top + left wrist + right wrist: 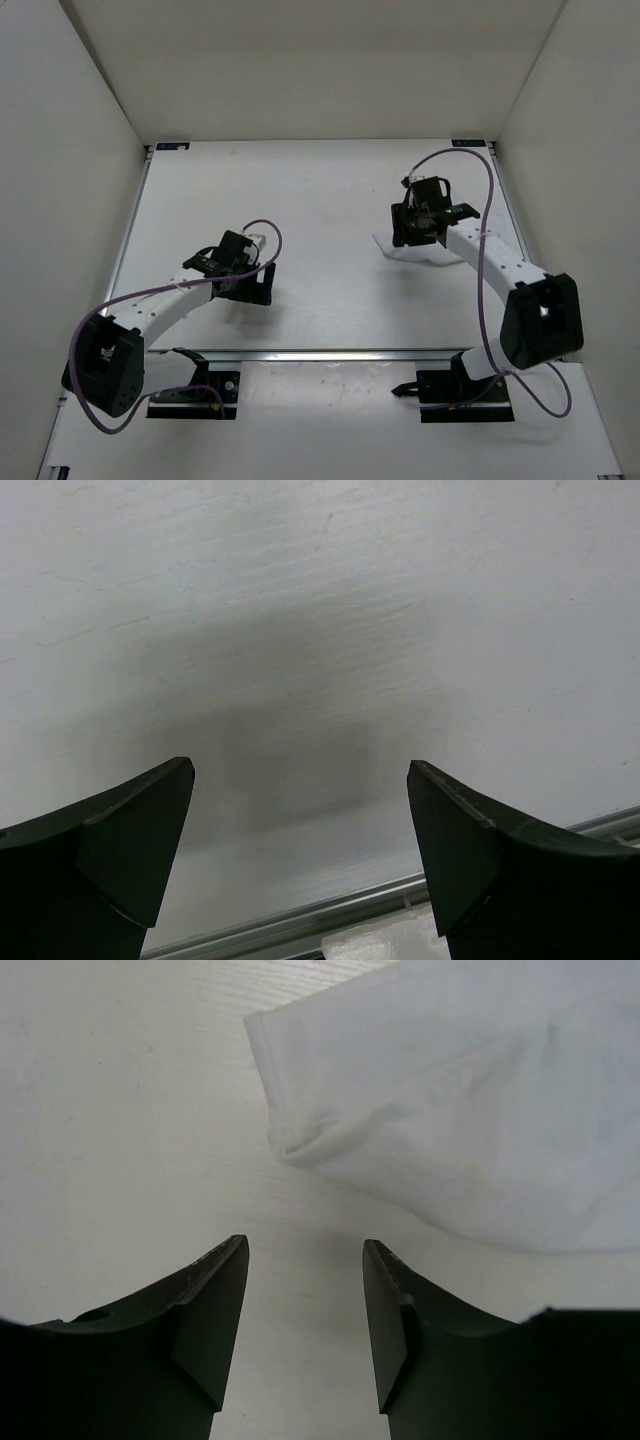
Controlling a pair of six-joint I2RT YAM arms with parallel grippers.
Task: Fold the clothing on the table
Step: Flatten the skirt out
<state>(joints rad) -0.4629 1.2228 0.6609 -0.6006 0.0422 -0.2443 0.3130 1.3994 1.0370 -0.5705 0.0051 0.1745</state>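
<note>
Just one piece of clothing (480, 1110), thin, white and rumpled with a rolled hem, on the table (320, 190), while the left gripper (298, 768) and right gripper (304, 1243) both have fingers spread.

Left arm (160, 300): elbow low at near left, forearm reaching right and slightly away, wrist bent so the left end effector (245, 283) points downward. Wrist view: left end effector (300, 780) jaws spread very wide, both dark fingers (130, 830) at the frame's bottom corners.

Right arm (495, 265): elbow at near right, forearm running up-left toward the far side, right end effector (415, 228) tipped down. Wrist view: right end effector (305, 1250) jaws parted, narrower than the left, fingers gripping nothing.
</note>
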